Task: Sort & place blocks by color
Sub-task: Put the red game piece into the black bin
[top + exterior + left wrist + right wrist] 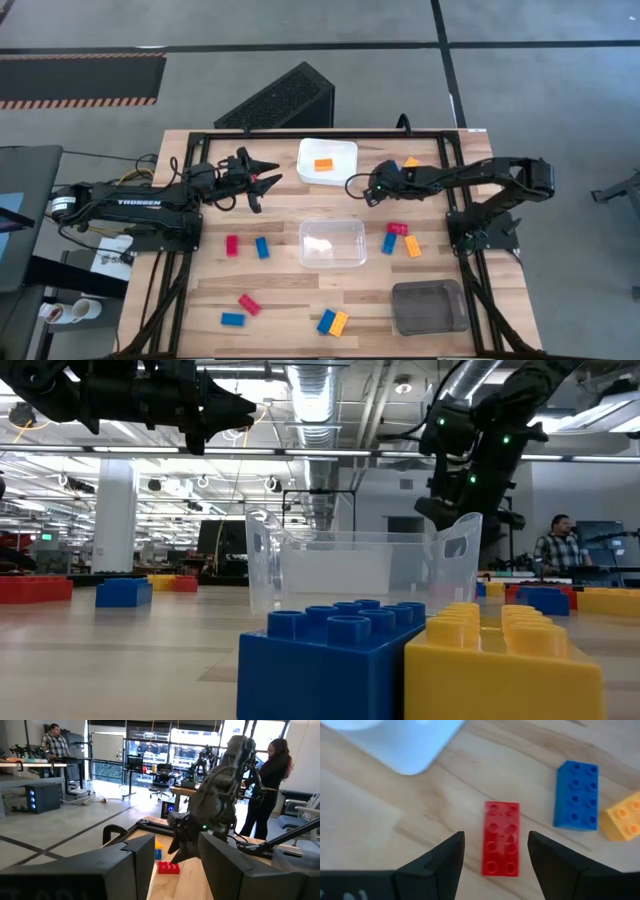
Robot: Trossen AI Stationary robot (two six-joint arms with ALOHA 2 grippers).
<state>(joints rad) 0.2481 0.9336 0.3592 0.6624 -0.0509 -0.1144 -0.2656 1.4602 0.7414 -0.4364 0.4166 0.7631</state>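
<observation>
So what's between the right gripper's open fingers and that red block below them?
Nothing: in the right wrist view the right gripper hangs open over the red block, with a blue block, an orange block and the white tray around it.

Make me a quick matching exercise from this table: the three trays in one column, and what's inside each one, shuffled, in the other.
Things:
1. white tray
2. clear tray
3. grey tray

States:
A. empty, at the table's right front corner
B. holds one orange block
C. empty, in the middle of the table

Pairs: 1-B, 2-C, 3-A
</observation>
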